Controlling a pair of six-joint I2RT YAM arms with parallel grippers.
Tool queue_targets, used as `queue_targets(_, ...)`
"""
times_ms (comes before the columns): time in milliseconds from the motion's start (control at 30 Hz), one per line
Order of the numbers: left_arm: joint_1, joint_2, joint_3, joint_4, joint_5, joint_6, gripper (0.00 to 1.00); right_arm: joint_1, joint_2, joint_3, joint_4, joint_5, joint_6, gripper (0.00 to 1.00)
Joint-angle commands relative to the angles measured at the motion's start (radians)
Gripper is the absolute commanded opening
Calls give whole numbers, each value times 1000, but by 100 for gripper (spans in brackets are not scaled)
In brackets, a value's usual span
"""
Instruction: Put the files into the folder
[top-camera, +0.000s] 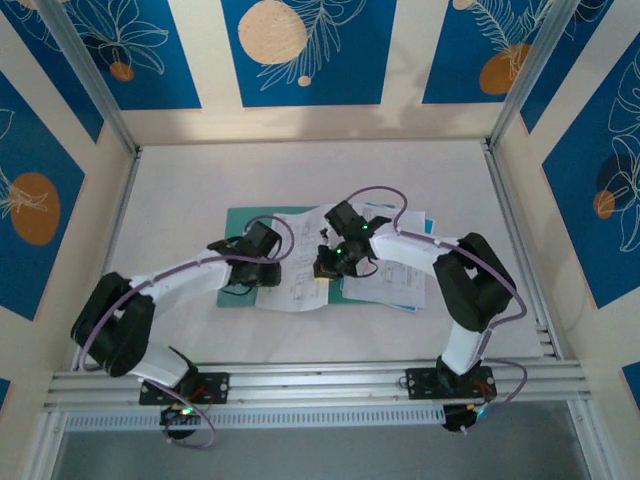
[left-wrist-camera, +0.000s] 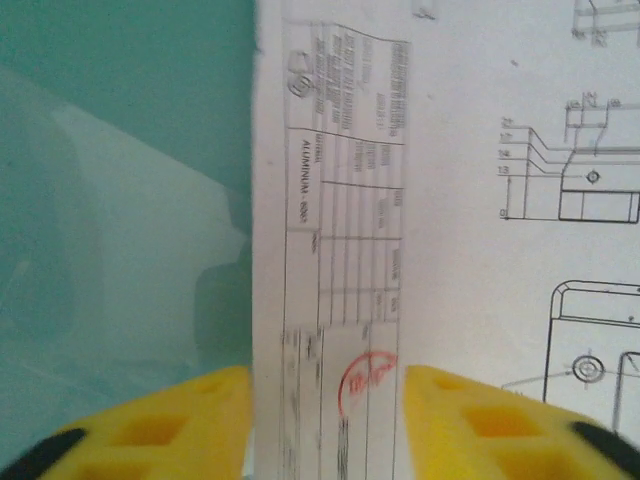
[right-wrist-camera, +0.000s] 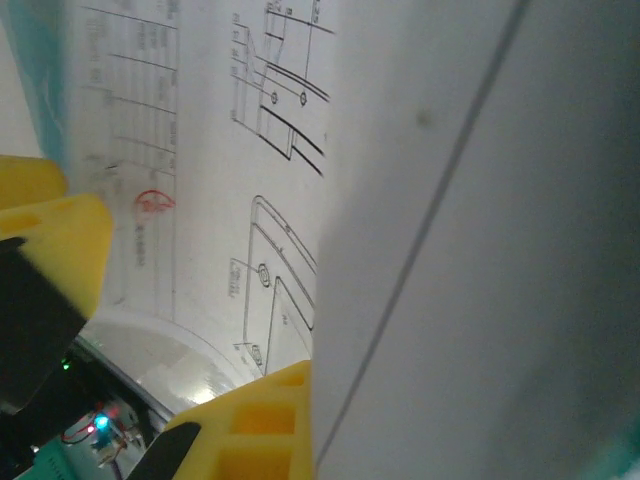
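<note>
The teal-green folder lies flat mid-table, and its green fills the upper left of the left wrist view. The files, white sheets with line drawings, rest partly on it. My left gripper hovers open over the files' left edge, its yellow fingers apart on either side of that edge. My right gripper is shut on the files. One sheet curls up against its yellow finger at the jaw line and hides the other finger.
A pale, glossy sheet overlaps the green at the left. More pale-blue and white sheets stick out under the right arm. An aluminium rail runs along the near edge, and walls close in the table's sides and back.
</note>
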Motion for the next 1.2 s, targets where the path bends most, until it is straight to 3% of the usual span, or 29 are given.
queue_targets(0, 78, -81, -31, -31, 68, -15, 47, -38, -60, 59, -72, 82, -94, 0)
queue_targets(233, 277, -143, -117, -77, 147, -5, 27, -56, -74, 163, -134, 199, -235, 0)
queue_targets(467, 397, -151, -210, -71, 163, 2, 17, -45, -107, 176, -137, 250, -292, 0)
queue_targets(767, 415, -194, -264, -57, 134, -5, 4, -41, -214, 88, -151, 291, -270, 0)
queue_targets(1167, 416, -212, -296, -34, 152, -12, 0, 7, -241, 15, -123, 253, -243, 0)
